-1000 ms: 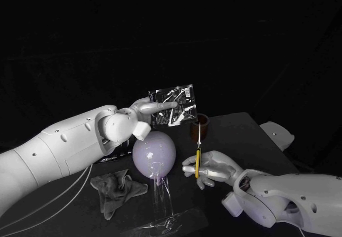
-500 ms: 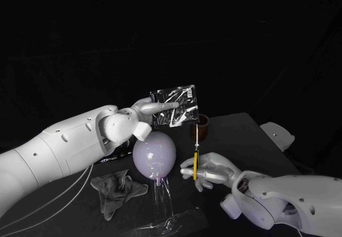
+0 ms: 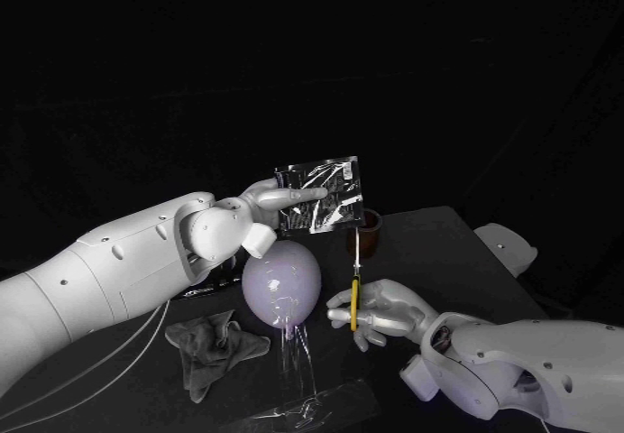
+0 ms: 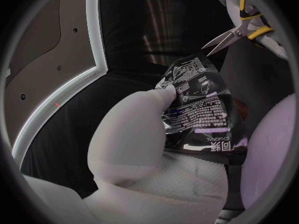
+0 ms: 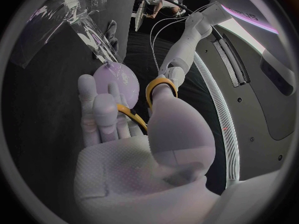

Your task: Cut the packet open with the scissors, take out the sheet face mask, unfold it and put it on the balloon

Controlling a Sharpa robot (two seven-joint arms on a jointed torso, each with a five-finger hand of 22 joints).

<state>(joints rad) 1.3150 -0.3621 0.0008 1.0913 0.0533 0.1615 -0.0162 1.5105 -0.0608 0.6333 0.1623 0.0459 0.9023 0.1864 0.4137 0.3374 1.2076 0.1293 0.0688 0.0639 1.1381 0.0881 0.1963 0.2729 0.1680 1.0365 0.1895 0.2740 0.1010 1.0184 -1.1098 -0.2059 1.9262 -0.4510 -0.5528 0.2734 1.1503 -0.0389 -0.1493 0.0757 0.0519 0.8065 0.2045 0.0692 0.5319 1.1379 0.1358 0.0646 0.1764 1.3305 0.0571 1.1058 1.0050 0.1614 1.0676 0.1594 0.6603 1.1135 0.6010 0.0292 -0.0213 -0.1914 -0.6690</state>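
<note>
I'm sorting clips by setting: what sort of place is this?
Probably a robot test bench or lab, not a home: a black table in dark surroundings, a pale lilac balloon on a clear stand, the left hand holding a silver foil packet and the right hand yellow-handled scissors.

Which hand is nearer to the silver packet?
Left. The left hand holds the packet, raised above the balloon. The right hand is lower, holding the scissors, whose tips point up close under the packet's edge.
</note>
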